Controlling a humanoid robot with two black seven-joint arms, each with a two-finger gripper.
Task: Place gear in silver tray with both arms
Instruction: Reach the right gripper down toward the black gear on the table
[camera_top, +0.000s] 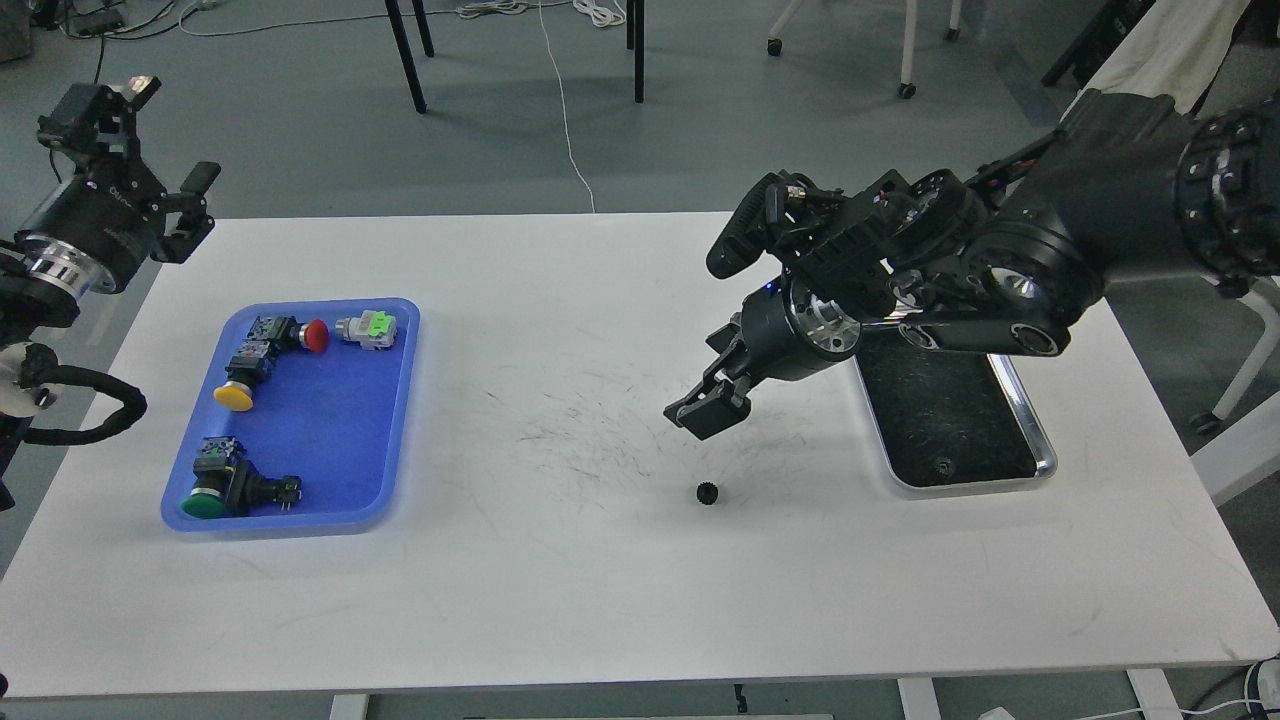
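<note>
- The right arm's black claw (712, 408) hangs above the white table (600, 560), tilted down toward the small black toothed gear (709, 493) lying on the bare surface just below and in front of it.
- That claw holds nothing, and its fingers are so dark and bunched from here that I cannot tell whether they are apart or together.
- My read: this is the approach to the pick, with the gear not yet grasped and no contact between claw and gear.
- The next move calls for a short drop with the fingers spread to either side of that tiny gear; it is low and small, so the aim has to be clean or it may skid away.
- Then a carry to the right: the shiny rectangular steel tray with the dark scratched bottom (1040, 455) sits beside the gear, partly hidden under the right arm.
- Near the tray's front edge there is one small round item (942, 465), possibly another gear, too small to call.
- Over on the left, the blue plastic tray (395, 420) holds push-button switches: a red-capped one (316, 335), a yellow one (233, 396), a green one (203, 504) and a grey-and-green one (368, 329).
- The left arm's claw (190, 215) is raised beyond the table's far left corner, fingers apart, empty, well away from the action.
</note>
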